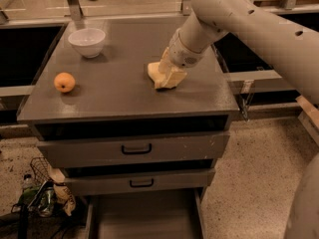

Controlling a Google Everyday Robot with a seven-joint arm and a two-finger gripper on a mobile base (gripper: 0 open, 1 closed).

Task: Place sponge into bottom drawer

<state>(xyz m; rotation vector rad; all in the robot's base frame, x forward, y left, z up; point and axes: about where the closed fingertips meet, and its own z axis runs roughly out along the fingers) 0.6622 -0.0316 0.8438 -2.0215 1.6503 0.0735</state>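
The pale robot arm (249, 24) reaches in from the upper right over the grey cabinet (124, 96). Below the two shut handled drawers (134, 151), the bottom drawer (144, 218) stands pulled out. A white bowl (86, 42) sits near the top's far left corner. The sponge (153, 72) lies right of the top's centre, toward the right edge, with the gripper (172, 73) down on it; whether it grips, I cannot tell. An orange fruit (65, 82) rests by the left edge.

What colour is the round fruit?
The fruit is orange, camera view; the gripper is at the sponge.
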